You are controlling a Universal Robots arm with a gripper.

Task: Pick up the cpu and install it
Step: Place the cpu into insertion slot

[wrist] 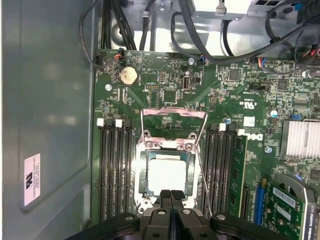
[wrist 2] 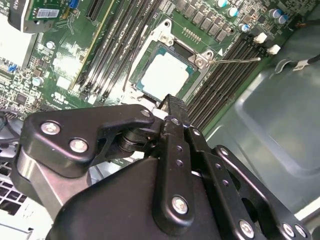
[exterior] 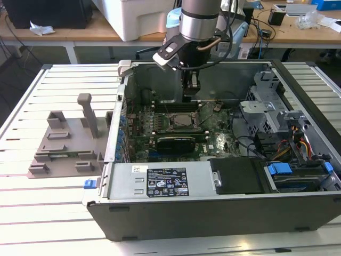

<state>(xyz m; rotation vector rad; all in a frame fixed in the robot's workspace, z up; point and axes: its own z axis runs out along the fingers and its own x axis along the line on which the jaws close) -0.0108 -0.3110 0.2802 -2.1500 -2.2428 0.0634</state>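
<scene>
The cpu in its socket, open case on slatted table

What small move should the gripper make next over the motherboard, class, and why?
Probably a short, straight lift upward. The cpu already lies flat in the socket, and the gripper is shut with nothing in it, its tip right over the cpu's edge, so it likely just needs clearance.
</scene>
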